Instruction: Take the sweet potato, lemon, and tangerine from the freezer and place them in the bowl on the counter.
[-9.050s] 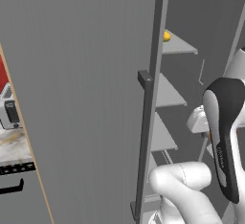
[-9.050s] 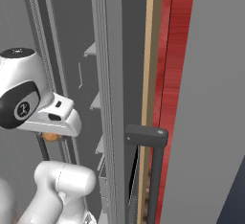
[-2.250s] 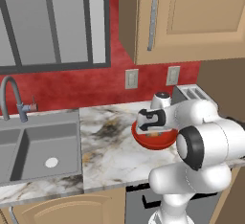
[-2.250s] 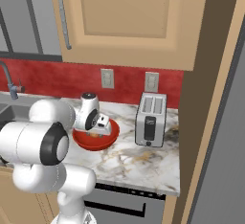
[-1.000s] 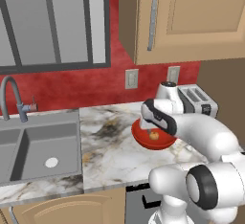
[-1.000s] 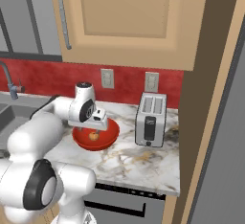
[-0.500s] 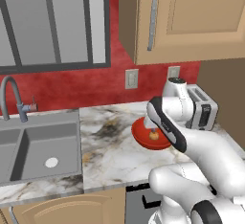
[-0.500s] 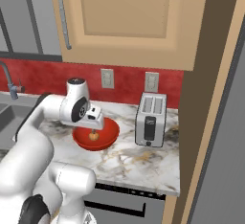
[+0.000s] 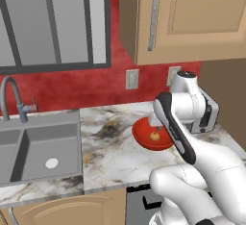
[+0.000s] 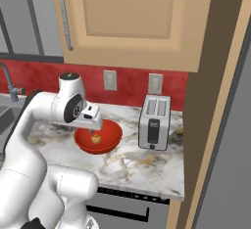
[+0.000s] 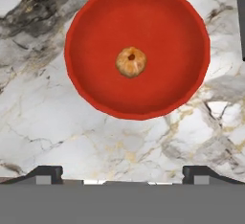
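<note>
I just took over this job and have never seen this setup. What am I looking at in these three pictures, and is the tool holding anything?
The machine is a white robot arm on a base that can drive, in a rendered kitchen. Two pictures come from cameras on the base, behind the arm to its left and right. The third comes from a camera on the hand, looking straight down past the tool, whose two dark tips stand far apart: it is open and holds nothing. On the marble counter sits a red bowl with one small round orange fruit, apparently the tangerine, in its middle. A silver toaster stands beside the bowl, and a sink lies at the counter's far end.
</note>
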